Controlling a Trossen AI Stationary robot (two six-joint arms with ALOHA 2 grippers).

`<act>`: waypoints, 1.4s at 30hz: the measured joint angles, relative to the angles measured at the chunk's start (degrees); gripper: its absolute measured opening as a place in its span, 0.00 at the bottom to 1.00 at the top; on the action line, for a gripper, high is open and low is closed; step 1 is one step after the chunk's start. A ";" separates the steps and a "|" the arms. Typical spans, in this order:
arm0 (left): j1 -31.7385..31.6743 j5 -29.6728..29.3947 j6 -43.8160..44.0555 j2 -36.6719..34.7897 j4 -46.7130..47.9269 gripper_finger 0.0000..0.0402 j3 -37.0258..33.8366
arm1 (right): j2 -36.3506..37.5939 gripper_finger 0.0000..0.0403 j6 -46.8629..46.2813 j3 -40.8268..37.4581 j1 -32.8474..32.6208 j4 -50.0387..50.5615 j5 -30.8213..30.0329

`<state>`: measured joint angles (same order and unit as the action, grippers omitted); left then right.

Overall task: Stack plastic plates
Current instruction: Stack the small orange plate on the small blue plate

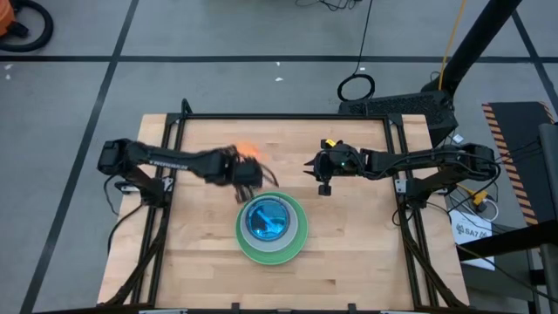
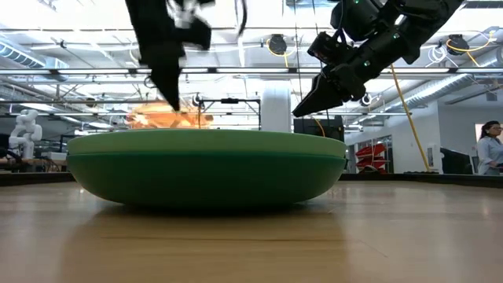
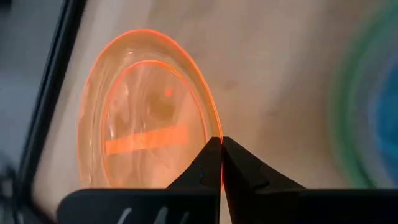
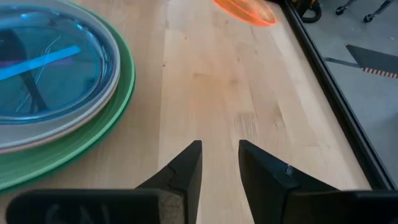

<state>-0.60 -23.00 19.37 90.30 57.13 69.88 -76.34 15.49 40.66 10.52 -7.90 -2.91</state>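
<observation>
A: Between the closed fingers of the left gripper, the rim of a small round orange translucent plastic plate is pinched and held above the wooden worktop.

B: So a carry is judged to be in hand. The stack, blue plate uppermost, lies just beside that gripper; centring over it is called for next.

A: The right gripper is parted, empty, well apart.
</observation>
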 joint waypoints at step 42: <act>27.74 8.78 -12.02 7.82 -17.79 0.20 3.81 | 4.20 0.24 -9.67 -0.48 -4.99 2.20 0.06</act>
<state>27.14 -14.22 7.36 98.13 39.34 73.69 -72.14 5.81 40.18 5.54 -5.70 -2.85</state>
